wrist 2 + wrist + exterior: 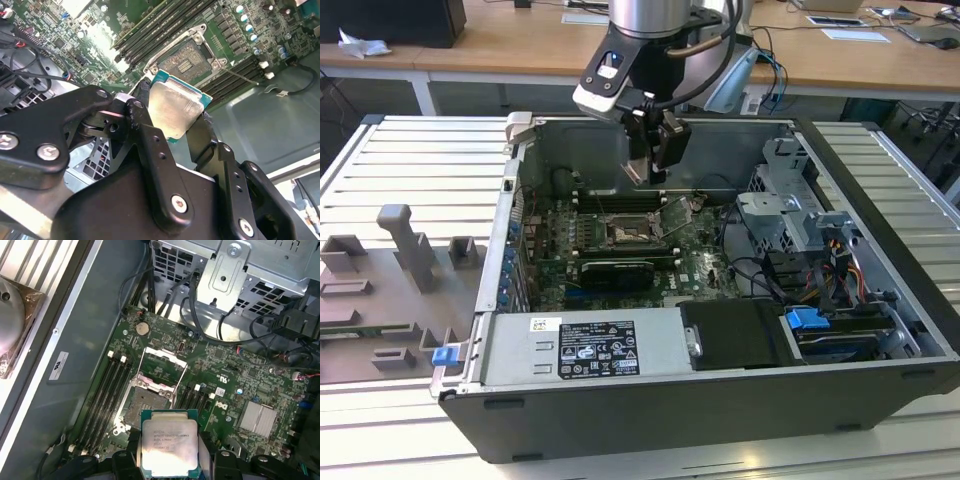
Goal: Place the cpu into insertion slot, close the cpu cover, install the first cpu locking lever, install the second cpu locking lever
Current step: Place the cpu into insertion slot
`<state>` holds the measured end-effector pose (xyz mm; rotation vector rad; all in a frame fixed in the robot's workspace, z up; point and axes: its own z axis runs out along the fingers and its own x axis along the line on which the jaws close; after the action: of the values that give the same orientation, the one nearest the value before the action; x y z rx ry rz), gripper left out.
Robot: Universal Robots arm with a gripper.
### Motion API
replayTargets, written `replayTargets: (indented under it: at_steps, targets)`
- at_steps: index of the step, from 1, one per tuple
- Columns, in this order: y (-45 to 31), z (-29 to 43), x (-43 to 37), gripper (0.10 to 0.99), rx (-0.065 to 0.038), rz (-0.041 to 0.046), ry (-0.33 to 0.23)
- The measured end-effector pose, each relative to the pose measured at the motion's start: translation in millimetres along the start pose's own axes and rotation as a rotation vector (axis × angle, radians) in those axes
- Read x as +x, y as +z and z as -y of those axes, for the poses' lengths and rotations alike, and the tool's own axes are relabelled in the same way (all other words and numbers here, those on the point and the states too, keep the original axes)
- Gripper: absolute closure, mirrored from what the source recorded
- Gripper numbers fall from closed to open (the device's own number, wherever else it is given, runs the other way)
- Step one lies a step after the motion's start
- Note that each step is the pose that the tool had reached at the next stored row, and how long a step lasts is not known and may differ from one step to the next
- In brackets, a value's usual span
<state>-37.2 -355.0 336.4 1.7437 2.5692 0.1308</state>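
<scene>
Clenching the chip by its edges, the gripper hangs inside the open computer case, at twelve o'clock from the socket in the exterior view. The socket lies bare, its cover tipped up and a lever swung loose. By my judgement no step is finished: seating, closing and latching all remain.

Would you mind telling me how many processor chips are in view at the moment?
1. The processor chip is held in the claw, up over the motherboard; the open socket has none in it.
</scene>
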Motion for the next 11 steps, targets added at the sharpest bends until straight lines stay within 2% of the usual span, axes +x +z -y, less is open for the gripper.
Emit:
replayTargets:
  at_steps: [11]
  targets:
    - [3.9, 0.4, -0.1, 0.545, 0.0, 0.0014, 0.012]
